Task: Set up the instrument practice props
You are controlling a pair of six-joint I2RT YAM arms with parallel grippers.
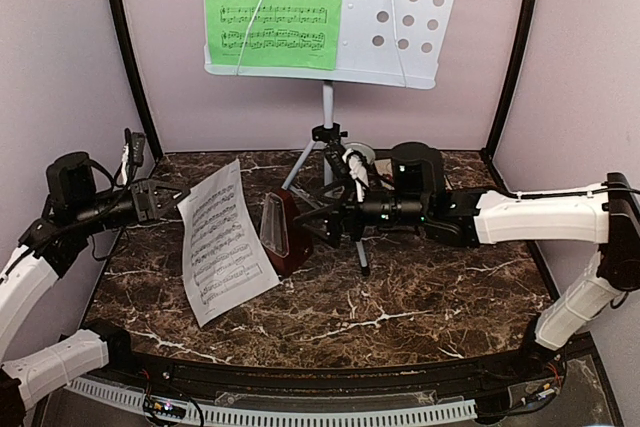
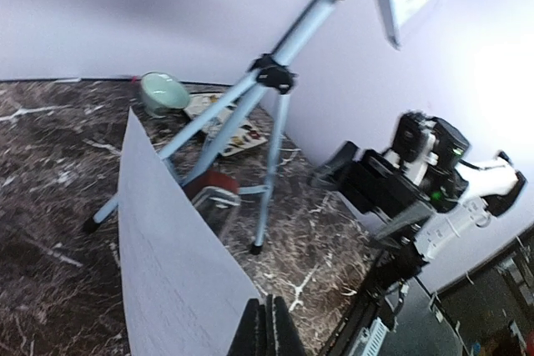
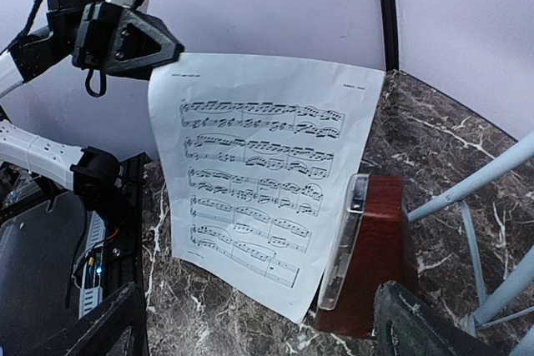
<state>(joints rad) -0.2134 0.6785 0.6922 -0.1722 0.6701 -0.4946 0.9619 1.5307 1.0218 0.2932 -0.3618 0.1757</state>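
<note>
Quick progress check on the practice setup. Nearest to me, centre-left of the top view, my left gripper (image 1: pixel 165 199) is pinched shut on the upper corner of the white music sheet (image 1: pixel 222 242). The sheet hangs off it and isn't on the stand yet. I can't tell if its lower edge touches the marble table (image 1: pixel 400 307).

Just right of the sheet, the metronome (image 1: pixel 280 237) stands upright on the table with its clear cover on, so I'd call that one placed. My right gripper (image 1: pixel 335 219) sits just right of the metronome, jaws wide apart, holding nothing.

Further back, at the top of the frame, the desk (image 1: pixel 400 17) is up on its tripod legs (image 1: pixel 300 165), with the green music sheet (image 1: pixel 275 7) on its left half. The right half is bare, so I reckon getting the white sheet up there is what's left.
</note>
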